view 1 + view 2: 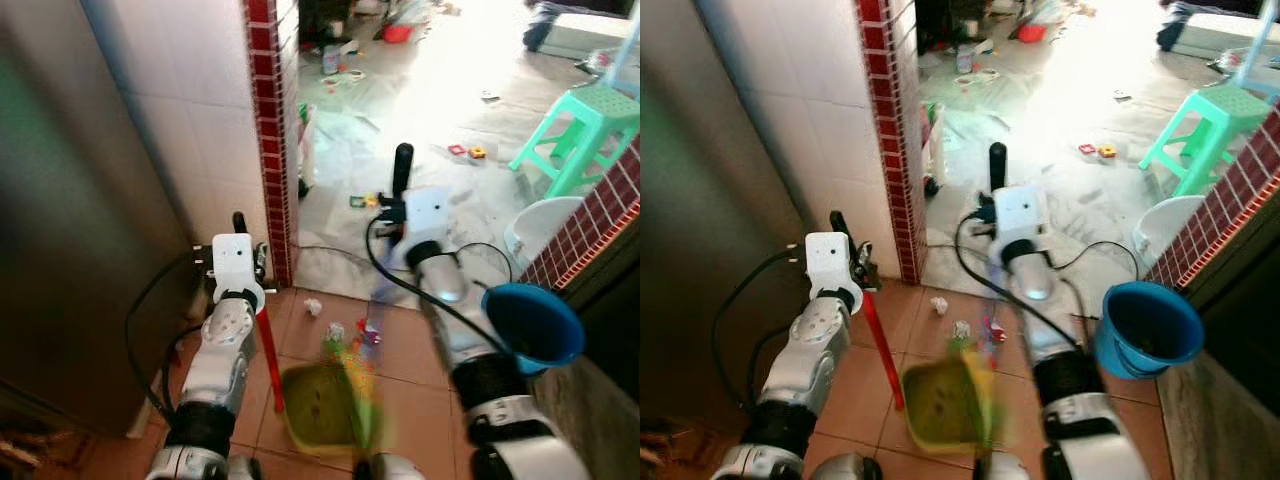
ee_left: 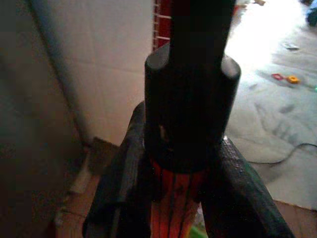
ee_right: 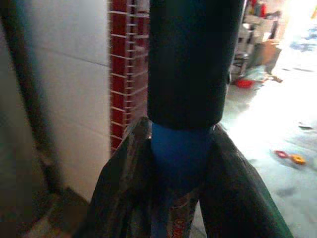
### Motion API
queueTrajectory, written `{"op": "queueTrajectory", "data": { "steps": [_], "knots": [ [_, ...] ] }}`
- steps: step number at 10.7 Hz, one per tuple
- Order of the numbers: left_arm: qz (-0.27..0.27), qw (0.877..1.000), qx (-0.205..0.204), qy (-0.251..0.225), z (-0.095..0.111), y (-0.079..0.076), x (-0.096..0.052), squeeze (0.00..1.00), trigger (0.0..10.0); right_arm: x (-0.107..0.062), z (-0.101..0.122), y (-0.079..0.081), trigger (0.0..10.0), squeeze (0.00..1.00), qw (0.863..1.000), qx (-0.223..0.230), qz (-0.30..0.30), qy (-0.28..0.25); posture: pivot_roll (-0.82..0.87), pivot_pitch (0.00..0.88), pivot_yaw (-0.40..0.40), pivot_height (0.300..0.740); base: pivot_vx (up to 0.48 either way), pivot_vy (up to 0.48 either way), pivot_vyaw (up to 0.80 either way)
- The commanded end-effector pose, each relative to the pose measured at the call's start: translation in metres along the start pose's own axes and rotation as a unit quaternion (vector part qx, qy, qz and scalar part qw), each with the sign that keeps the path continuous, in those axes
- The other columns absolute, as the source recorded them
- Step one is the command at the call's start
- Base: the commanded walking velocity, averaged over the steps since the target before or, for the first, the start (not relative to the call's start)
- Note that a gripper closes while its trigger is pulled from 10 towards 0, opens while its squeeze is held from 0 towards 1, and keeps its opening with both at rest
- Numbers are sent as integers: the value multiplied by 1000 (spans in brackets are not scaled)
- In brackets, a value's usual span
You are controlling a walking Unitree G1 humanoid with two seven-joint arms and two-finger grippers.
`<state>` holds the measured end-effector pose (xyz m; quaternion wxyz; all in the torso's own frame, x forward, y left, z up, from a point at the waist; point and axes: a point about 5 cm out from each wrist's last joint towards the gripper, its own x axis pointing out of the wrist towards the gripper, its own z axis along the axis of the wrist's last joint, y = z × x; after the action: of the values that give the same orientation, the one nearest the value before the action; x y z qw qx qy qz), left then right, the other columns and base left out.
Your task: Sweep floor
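My left gripper is shut on the red handle of a green dustpan, which rests on the terracotta tiles in front of me. The handle's black end cap sticks up above the wrist. My right gripper is shut on a broom's blue shaft, just under its black grip. The blurred, colourful broom head hangs at the dustpan's right edge. A crumpled white scrap and small bits of litter lie on the tiles just beyond the dustpan.
A red-brick pillar and white tiled wall stand at the left, beside a dark grey panel. A blue bucket sits at the right by a brick ledge. Beyond lie a white basin, a green stool and small toys.
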<state>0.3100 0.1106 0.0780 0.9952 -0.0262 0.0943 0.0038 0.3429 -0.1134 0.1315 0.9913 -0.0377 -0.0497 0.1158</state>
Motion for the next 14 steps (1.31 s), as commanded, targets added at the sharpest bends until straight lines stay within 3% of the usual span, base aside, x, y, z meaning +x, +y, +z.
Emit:
{"op": "queueTrajectory", "data": {
  "steps": [1,3,6,8,10,12,14],
  "knots": [
    [9,1000,4,-29,12,3,6,0,10000,3,15,-4,10000,0,999,-35,3,-25,-57,68,-35,740,0,0,0],
    [63,998,28,-10,-2,18,12,0,10000,5,26,-3,10000,0,998,-36,13,-42,-116,83,0,740,0,0,0],
    [45,999,20,5,-14,5,11,0,10000,2,24,-10,10000,0,999,-42,22,-24,-121,91,1,740,0,0,0],
    [59,997,42,-16,-20,8,14,0,10000,2,21,-1,10000,0,999,-33,39,-17,-117,79,7,740,0,0,0],
    [68,997,41,-17,-21,12,16,0,10000,-1,17,16,10000,0,994,1,112,3,-117,67,17,740,0,0,0],
    [61,997,43,-16,-21,12,17,0,10000,-7,22,30,10000,0,980,7,200,4,-123,63,20,740,0,0,0],
    [56,997,44,-19,-23,9,20,0,10000,-16,44,38,10000,0,948,46,315,9,-131,57,24,740,0,0,0]
  ]
}}
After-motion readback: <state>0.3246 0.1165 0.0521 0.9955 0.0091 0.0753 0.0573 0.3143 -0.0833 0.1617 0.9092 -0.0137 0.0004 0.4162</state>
